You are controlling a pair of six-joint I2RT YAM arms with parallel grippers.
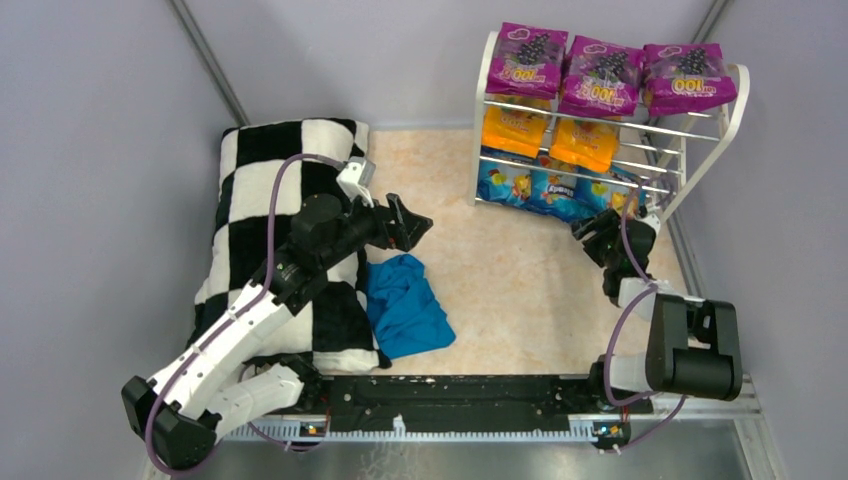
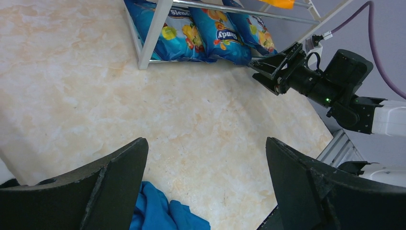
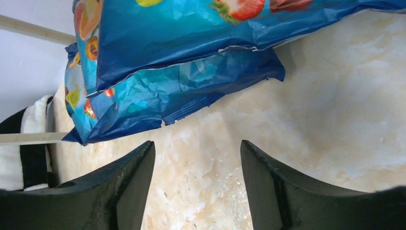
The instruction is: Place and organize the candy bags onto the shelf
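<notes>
The white wire shelf (image 1: 486, 95) stands at the back right. Three purple candy bags (image 1: 606, 73) lie on its top tier, two orange bags (image 1: 584, 143) on the middle tier, three blue bags (image 1: 550, 188) on the bottom tier. The blue bags also show in the left wrist view (image 2: 221, 33) and right wrist view (image 3: 191, 52). My right gripper (image 1: 590, 237) is open and empty, just in front of the bottom tier's right end. My left gripper (image 1: 412, 225) is open and empty above the table, left of the shelf.
A black-and-white checkered pillow (image 1: 270, 230) lies at the left under my left arm. A teal-blue cloth (image 1: 403, 305) lies beside it, seen also in the left wrist view (image 2: 160, 211). Grey walls close in on the sides. A black rail (image 1: 470, 395) runs along the near edge.
</notes>
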